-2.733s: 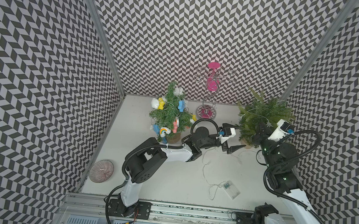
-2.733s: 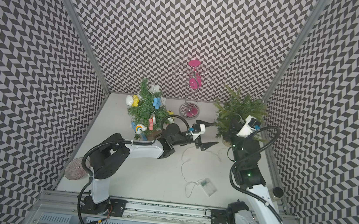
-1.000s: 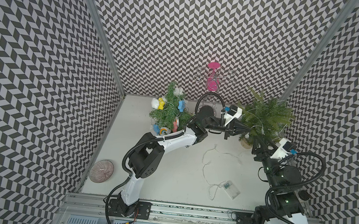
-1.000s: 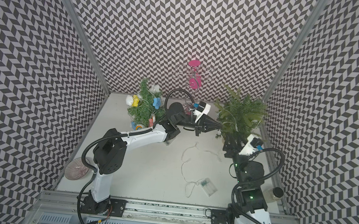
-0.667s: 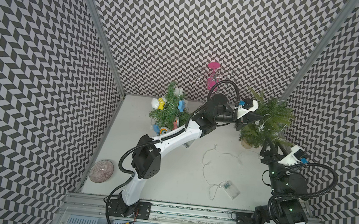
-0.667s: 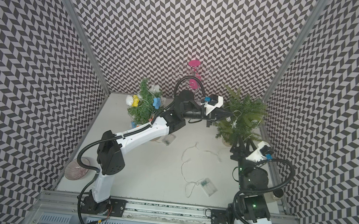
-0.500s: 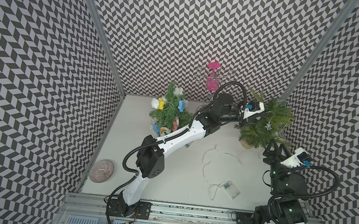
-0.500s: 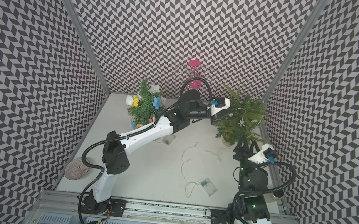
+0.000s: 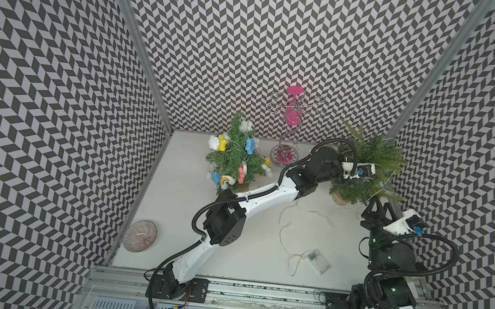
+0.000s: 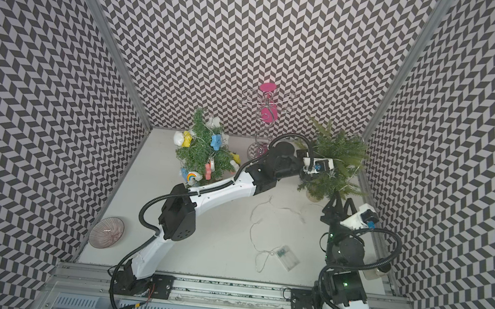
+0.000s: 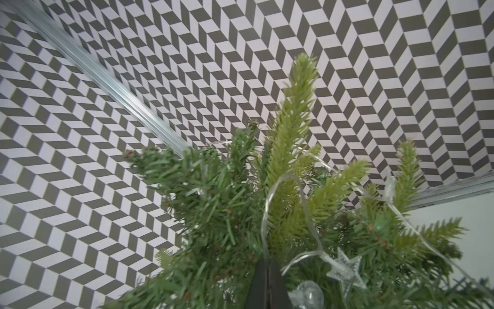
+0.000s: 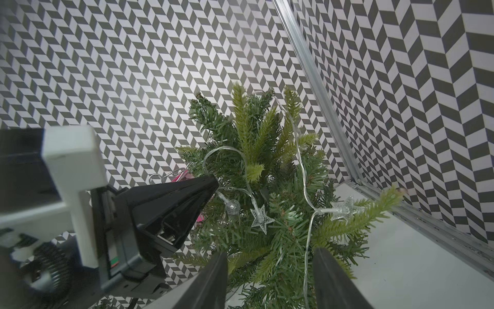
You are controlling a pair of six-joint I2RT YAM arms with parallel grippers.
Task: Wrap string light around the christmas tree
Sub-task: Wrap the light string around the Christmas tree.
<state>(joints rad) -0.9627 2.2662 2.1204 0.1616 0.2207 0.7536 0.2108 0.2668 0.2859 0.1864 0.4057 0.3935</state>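
String light [image 12: 304, 171] drapes over the boughs of the back-right christmas tree [image 9: 374, 162], slack trailing across the table [image 9: 259, 269] to its battery box [image 9: 318, 260]; the left gripper [image 12: 213, 184] is clenched on the wire near the crown — probably to lead the next loop. The right gripper [image 12: 270, 256] hovers by the lower boughs, jaws parted and empty — perhaps to take the strand.

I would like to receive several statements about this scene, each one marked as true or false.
1. The left end effector is shut on the string light at the bare tree. True.
2. The right end effector grips the battery box. False: it is open near the tree; the box lies on the table.
3. A star lamp hangs in the bare tree. True.
4. The bowl touches the pink stand. False: they stand far apart.
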